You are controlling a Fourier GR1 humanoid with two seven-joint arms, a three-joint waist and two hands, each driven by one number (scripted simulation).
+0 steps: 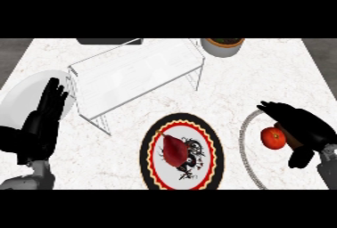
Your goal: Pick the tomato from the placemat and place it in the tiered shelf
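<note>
Marble counter (263,75): the tomato (273,138) lies right of the patterned placemat (182,152), on a grey-rimmed mat, close to the right hand (304,132), whose fingers stretch out beside it. Left of the placemat, the left hand (47,111) rests open; the tiered shelf (135,75) stands behind.

Pale marbled counter (263,75) with faint grey veining, evenly lit, filling most of the view. Dark grey floor (13,49) beyond its left and right edges. Dark rectangular shape (108,41) at the far edge, cut off.
</note>
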